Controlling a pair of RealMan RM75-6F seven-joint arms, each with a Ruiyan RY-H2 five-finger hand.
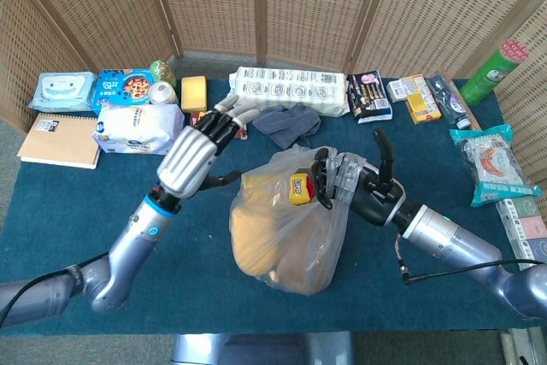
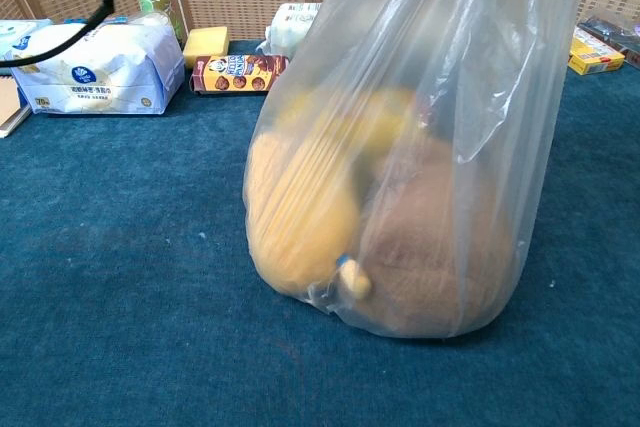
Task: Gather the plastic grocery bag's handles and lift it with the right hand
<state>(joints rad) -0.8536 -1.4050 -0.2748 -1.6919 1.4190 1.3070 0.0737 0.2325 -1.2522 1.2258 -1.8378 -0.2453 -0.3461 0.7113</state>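
A clear plastic grocery bag (image 1: 282, 237) full of yellow and brown goods stands mid-table; it fills the chest view (image 2: 400, 157). My right hand (image 1: 355, 184) grips the bag's gathered handles (image 1: 335, 170) at its top right, thumb sticking up. My left hand (image 1: 192, 156) hovers to the left of the bag, apart from it, fingers spread and holding nothing. Neither hand shows in the chest view.
Along the back edge lie a white pack of tissues, a cookie box (image 2: 237, 72), a yellow sponge (image 1: 194, 91), a long white pack (image 1: 291, 87), a grey cloth (image 1: 286, 121) and snack boxes (image 1: 419, 96). A notebook (image 1: 60, 139) is far left, a green can (image 1: 491, 70) far right.
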